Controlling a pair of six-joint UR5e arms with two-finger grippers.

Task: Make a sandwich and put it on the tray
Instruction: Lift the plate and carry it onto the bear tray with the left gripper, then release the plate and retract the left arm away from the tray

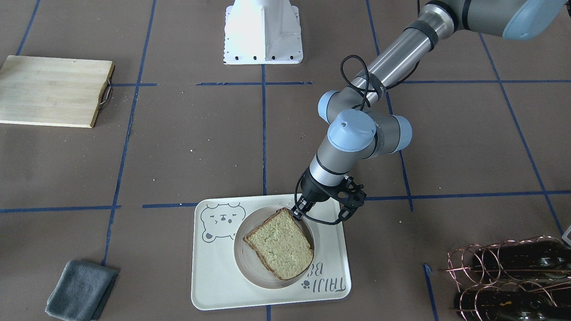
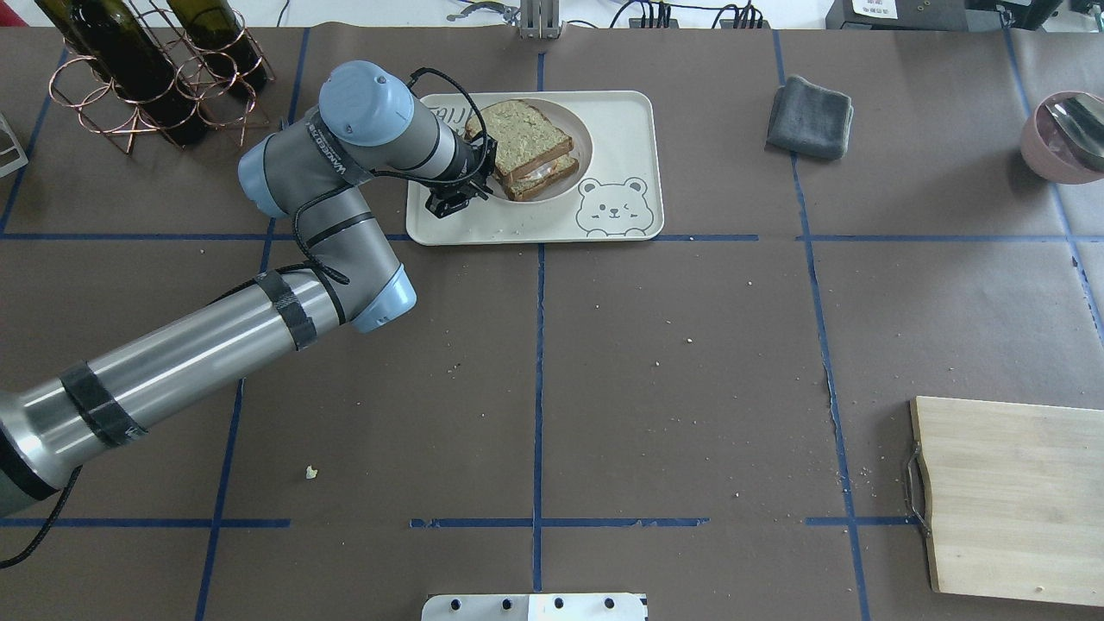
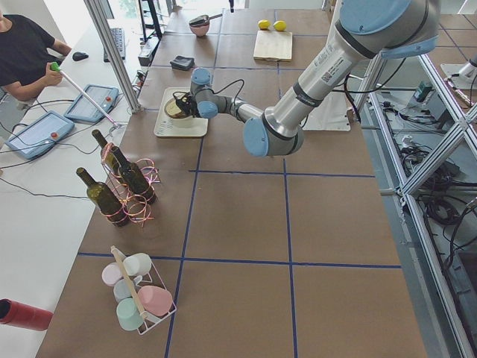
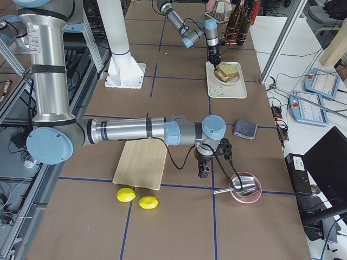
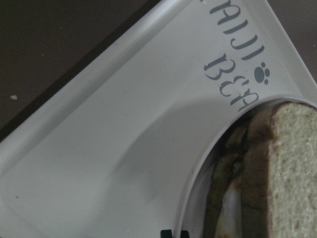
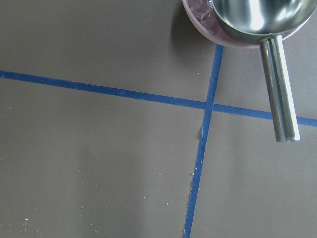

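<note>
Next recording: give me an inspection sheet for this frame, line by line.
Surface: brown table, blue tape grid, scattered crumbs.
Job's things: sandwich assembled, on a round plate that sits on the tray.
Clutter: cutting board, grey cloth, bottle rack, pink bowl with ladle, two lemons.
Grippers: left claw at the sandwich's corner, tips close together, the plate's rim between; right claw over the table beside the bowl, state cannot be told.
Cables: black cable looped along the left wrist.
Surroundings: operator seated beside the table.
</note>
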